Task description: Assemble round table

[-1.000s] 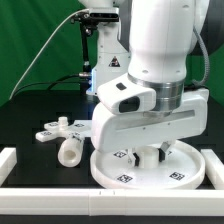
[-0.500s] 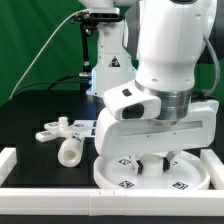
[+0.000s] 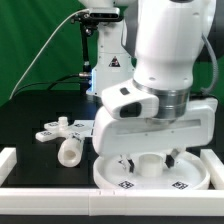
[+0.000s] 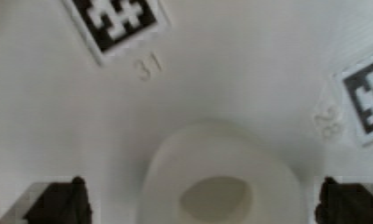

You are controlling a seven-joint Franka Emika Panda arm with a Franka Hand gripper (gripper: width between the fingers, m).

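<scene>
The gripper (image 4: 204, 200) is held over the round disc (image 3: 192, 180), jaws spread either side of its raised hub (image 4: 209, 165). The cylindrical leg (image 3: 70, 152) and cross-shaped base (image 3: 55, 130) are laid on the counter (image 3: 30, 108) nearby.

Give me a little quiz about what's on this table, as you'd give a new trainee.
1. True or false: the short leg lies on its side on the table, off the round disc.
2. What does the gripper hang over? A the cross-shaped piece, B the round disc, C the short leg.
3. Are the gripper's fingers open or shut?
Key: 1 true. 2 B. 3 open, one finger on each side of the disc's middle hub.
</scene>
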